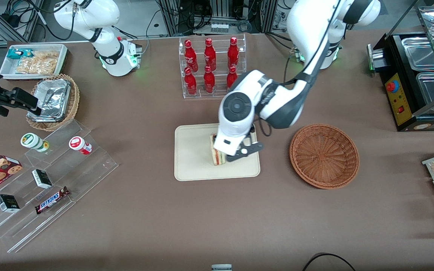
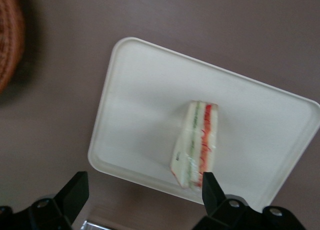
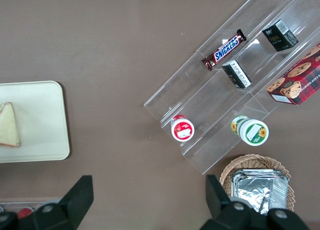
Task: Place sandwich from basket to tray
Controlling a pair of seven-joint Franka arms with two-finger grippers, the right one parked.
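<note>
The sandwich (image 1: pixel 218 153) stands on its edge on the cream tray (image 1: pixel 194 165), with its red and green filling facing the front camera. My left gripper (image 1: pixel 236 149) hovers well above the tray and the sandwich, on the side toward the basket. In the left wrist view the gripper (image 2: pixel 142 190) is open, its two black fingertips (image 2: pixel 75 190) wide apart and holding nothing. The sandwich (image 2: pixel 196 144) lies below on the tray (image 2: pixel 145 89), close to one fingertip in that view. The reddish-brown basket (image 1: pixel 324 156) sits empty beside the tray, toward the working arm's end; its rim (image 2: pixel 7 39) also shows.
A clear rack of red bottles (image 1: pixel 211 67) stands farther from the front camera than the tray. Toward the parked arm's end are a stepped acrylic shelf (image 1: pixel 47 188) with snacks, a tan basket with foil (image 1: pixel 53 101) and a white bin (image 1: pixel 34 60). A black food warmer (image 1: pixel 416 75) stands at the working arm's end.
</note>
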